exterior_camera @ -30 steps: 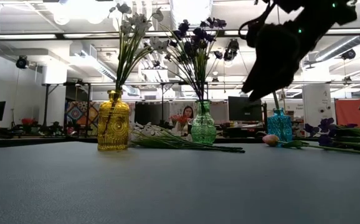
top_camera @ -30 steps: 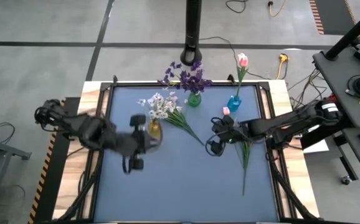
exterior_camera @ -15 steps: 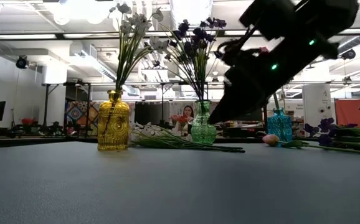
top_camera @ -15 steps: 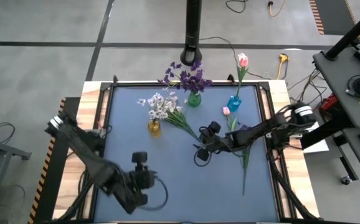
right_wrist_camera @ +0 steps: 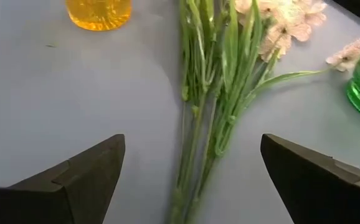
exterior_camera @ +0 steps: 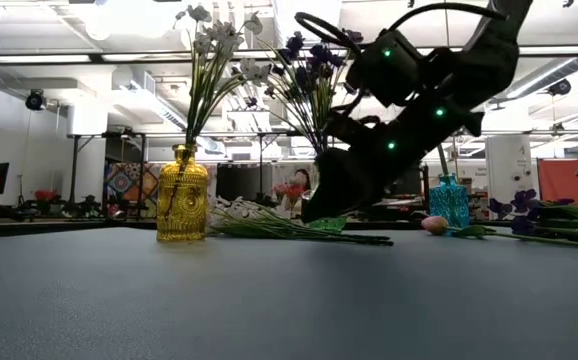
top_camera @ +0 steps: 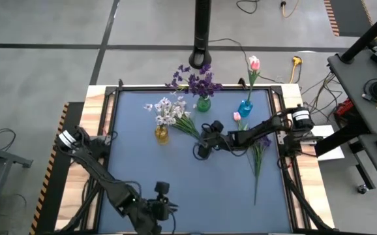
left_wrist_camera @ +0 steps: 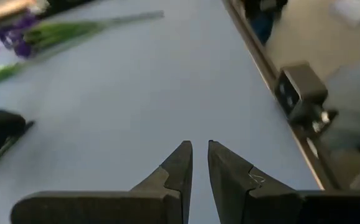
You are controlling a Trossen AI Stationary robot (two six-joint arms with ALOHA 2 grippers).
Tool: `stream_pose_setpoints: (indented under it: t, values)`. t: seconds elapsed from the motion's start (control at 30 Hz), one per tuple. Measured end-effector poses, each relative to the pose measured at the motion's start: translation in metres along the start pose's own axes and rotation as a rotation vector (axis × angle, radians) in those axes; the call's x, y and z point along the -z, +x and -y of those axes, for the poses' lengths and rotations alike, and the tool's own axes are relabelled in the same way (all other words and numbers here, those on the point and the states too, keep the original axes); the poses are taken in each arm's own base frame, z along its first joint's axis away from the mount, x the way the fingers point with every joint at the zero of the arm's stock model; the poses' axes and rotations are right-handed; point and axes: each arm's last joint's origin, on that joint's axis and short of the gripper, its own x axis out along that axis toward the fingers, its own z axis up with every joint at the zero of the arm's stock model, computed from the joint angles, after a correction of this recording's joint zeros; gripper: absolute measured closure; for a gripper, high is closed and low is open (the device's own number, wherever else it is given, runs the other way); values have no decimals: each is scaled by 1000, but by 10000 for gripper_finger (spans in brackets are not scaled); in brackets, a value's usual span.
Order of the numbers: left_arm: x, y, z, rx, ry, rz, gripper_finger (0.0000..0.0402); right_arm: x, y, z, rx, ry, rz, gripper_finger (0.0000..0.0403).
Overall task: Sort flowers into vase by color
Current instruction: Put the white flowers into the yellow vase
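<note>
**Flower sorting: roughly halfway, by the look of it**

Yellow vase point(top_camera: 162, 134) already has white sprigs, green vase point(top_camera: 203, 104) has purple ones, and blue vase point(top_camera: 244, 107) has one pink tulip. Left on the mat: a white bunch point(top_camera: 192, 128) lying between the yellow and green vases, a loose pink bud point(top_camera: 237, 116) beside the blue vase, and purple stems point(top_camera: 257, 156) toward the right edge.

Right gripper point(top_camera: 203, 146) hangs over the white bunch's stem ends, fingers spread wide, nothing held. Left gripper point(top_camera: 160, 207) is still moving near the near edge, fingers nearly together, empty.
</note>
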Motion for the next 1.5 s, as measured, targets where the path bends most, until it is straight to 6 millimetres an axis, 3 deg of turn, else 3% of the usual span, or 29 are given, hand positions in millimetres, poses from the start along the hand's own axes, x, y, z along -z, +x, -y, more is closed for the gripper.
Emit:
stream_pose_setpoints:
  t: [0.13, 0.3, 0.8, 0.93, 1.2, 1.5]
  values:
    - [17, 4, -11, -48, -63, 106, 366, 2, 12, 2, 18, -12, -21, 56]
    - [32, 7, -22, -66, -141, 199, 366, 4, 25, 1, 12, 0, -51, 110]
    - [29, -3, -38, -273, -164, 263, 366, 11, 21, -7, 5, 76, -167, 355]
    - [28, -7, -41, -276, -158, 256, 366, 13, 4, -16, 6, 70, -227, 378]
    - [15, -23, -50, -264, -90, 276, 366, 9, -52, -31, -40, 87, -354, 371]
    - [8, -14, -49, 117, 111, 297, 366, 19, -133, -58, -117, 161, -218, 373]
